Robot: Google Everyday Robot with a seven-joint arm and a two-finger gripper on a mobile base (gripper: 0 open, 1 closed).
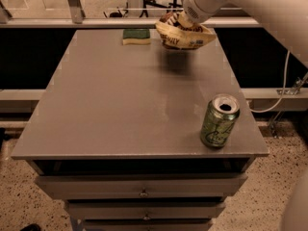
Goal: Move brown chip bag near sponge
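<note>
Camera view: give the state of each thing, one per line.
claw: at the far edge of the table, shut on the brown chip bag.
brown chip bag: crumpled, held above the table, right of the sponge.
sponge: lying flat, green side up.
green can: upright, opened, near the front right corner.

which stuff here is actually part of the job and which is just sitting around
Part of the job:
brown chip bag, held above the table's far end
sponge, just left of it
gripper, at the bag's top, holding it

Lying about:
green can, near right corner
</note>
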